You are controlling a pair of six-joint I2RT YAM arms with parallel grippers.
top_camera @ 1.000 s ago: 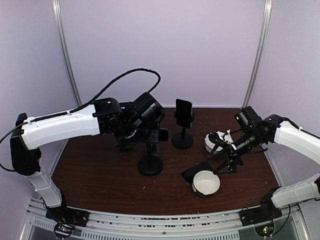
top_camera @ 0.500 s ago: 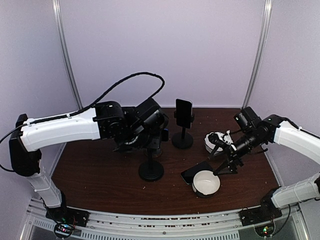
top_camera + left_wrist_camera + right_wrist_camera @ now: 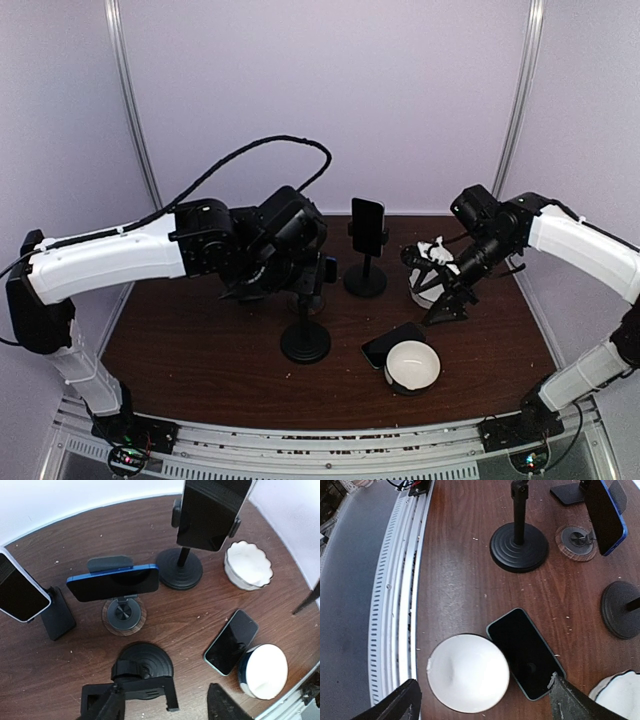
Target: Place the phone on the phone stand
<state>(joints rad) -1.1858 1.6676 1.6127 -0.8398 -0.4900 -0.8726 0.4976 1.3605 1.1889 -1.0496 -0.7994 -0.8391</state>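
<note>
The phone lies flat, screen up, on the brown table, touching a white bowl; it also shows in the left wrist view and the right wrist view. The empty black phone stand has a round base and a clamp head on top. My left gripper is open around that clamp, with the left finger against it and the right finger apart. My right gripper hangs open above the bowl and phone, holding nothing.
A tall stand holds a dark phone at the back. A blue phone rests on a small wood-rimmed stand, and another phone leans on a wedge stand at the left. A scalloped white bowl sits under the right arm.
My left gripper has opened, loosening from the stand's clamp, and the stand has shifted slightly right. The right arm has lifted and drawn back from the white bowl.
</note>
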